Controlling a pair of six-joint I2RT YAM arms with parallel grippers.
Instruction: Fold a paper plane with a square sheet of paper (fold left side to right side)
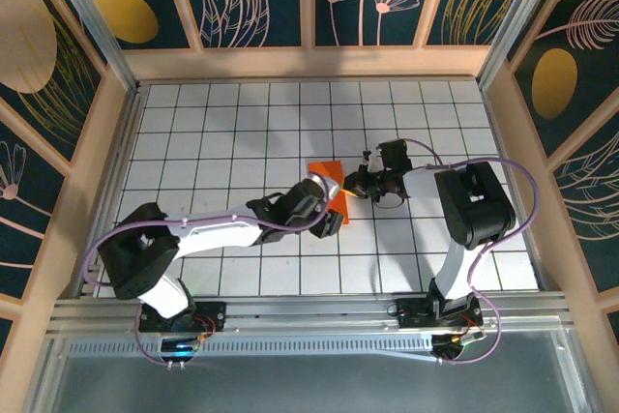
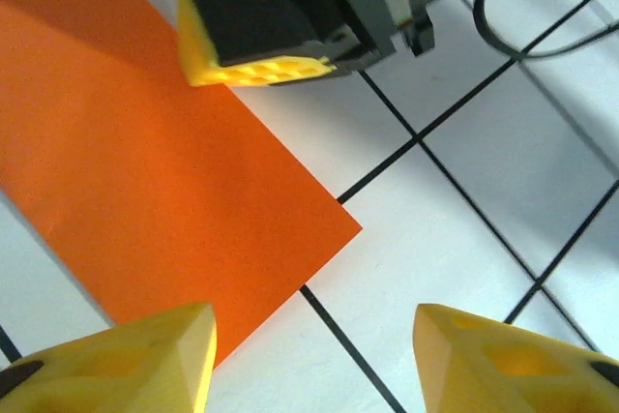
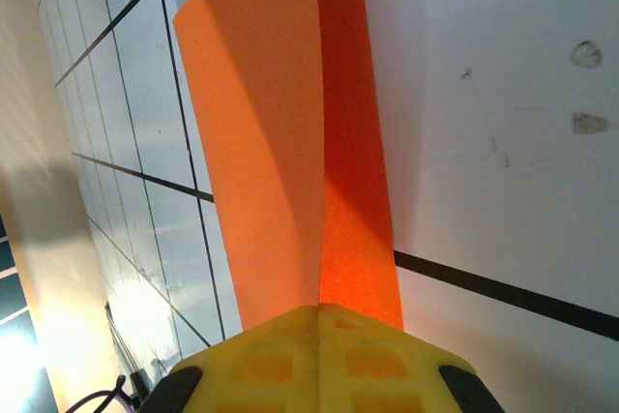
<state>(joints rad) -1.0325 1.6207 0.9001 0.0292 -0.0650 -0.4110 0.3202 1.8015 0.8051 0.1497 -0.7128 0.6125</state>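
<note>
Two grippers meet mid-table at the square sheet of paper (image 1: 327,172), bright orange on the white gridded table (image 1: 193,142). The right gripper (image 3: 319,314) has its fingers pressed together, pinching the sheet's edge. The left gripper (image 2: 309,336) hangs fingers spread over the near corner.

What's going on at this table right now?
The right gripper is shut on one edge of the orange square sheet of paper, most of which lies flat on the gridded table. The left gripper hovers open by the sheet's corner, holding nothing. The paper has no plane shape yet.
</note>
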